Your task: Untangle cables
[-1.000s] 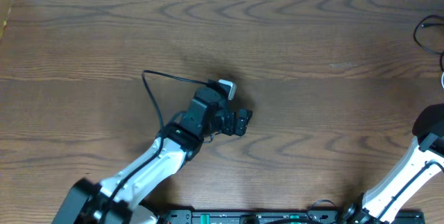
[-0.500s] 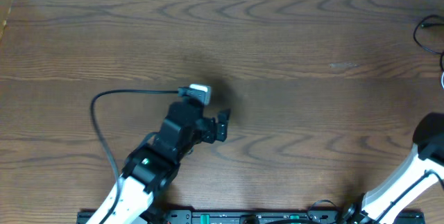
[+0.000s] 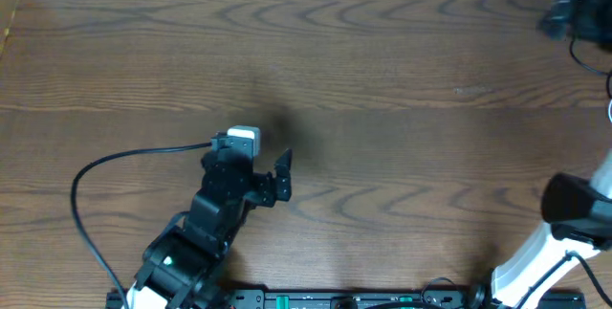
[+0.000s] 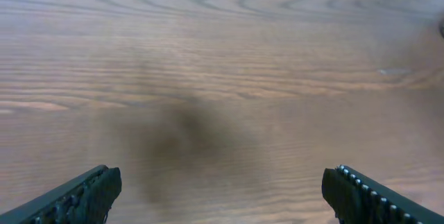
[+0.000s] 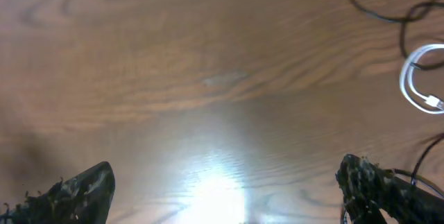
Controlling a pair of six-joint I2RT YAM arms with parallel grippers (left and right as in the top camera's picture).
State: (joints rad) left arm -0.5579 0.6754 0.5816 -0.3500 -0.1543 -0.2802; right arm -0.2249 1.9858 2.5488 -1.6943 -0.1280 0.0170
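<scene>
2 arms: left arm [image 3: 206,223] angled toward table [image 3: 402,70] centre; left fingers [image 4: 83,193], right fingers [image 5: 76,189] spread apart.

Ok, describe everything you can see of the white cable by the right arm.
The white cable is a thin, smooth, flexible cord lying flat on the wooden table in a loose loop of a turn or two. A small plug end shows at the loop's lower side. The rest runs out of the right wrist view's right edge. The black cable curls just above it and seems to meet the loop's top, though contact is unclear. The open right gripper is apart from it.
</scene>
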